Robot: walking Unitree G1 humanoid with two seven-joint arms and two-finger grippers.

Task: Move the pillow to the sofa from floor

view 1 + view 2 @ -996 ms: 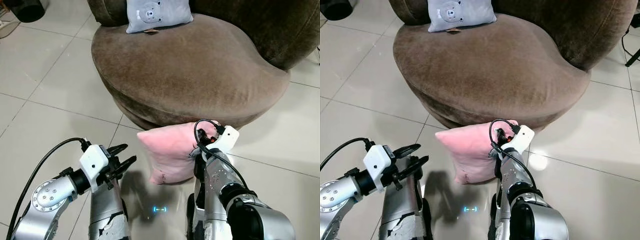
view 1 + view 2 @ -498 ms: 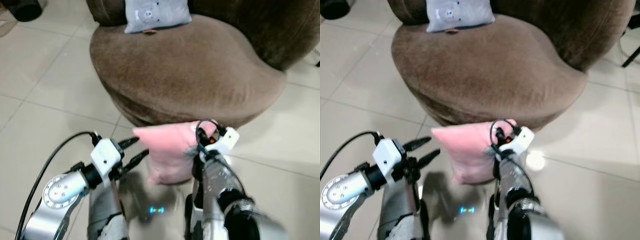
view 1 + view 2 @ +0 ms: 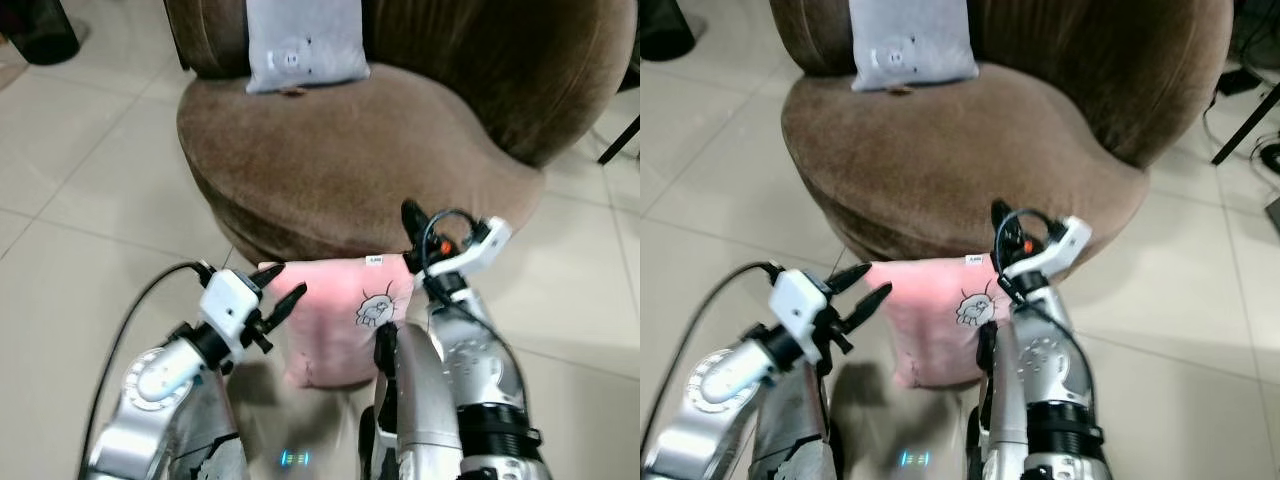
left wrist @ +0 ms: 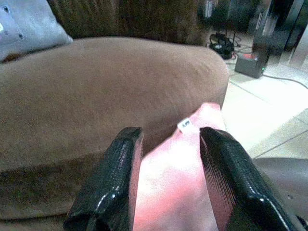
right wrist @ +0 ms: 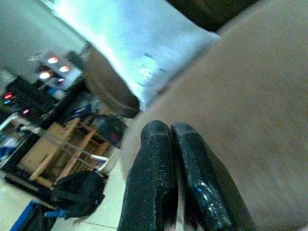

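Observation:
A pink pillow (image 3: pixel 335 315) with a small black drawing stands upright against the base of the round brown sofa (image 3: pixel 360 150). It sits between my two arms. My left gripper (image 3: pixel 285 283) is open at the pillow's upper left corner, and the left wrist view shows the pillow (image 4: pixel 178 187) between and beyond its fingers (image 4: pixel 120 168). My right gripper (image 3: pixel 410 213) is shut and points up past the pillow's top right edge toward the seat. In the right wrist view its fingers (image 5: pixel 156 168) are pressed together with nothing between them.
A grey pillow (image 3: pixel 305 40) with a bear face leans on the sofa's backrest. Pale tiled floor (image 3: pixel 90 170) surrounds the sofa. A black stand leg (image 3: pixel 620 140) is at the right, a dark object (image 3: pixel 45 30) at the far left. A dark box and cables (image 4: pixel 248 62) lie beyond the sofa.
My left gripper has moved right to the pillow's left corner. The right gripper has risen above the pillow's top edge. The pillow now shows its drawing. The camera has shifted too.

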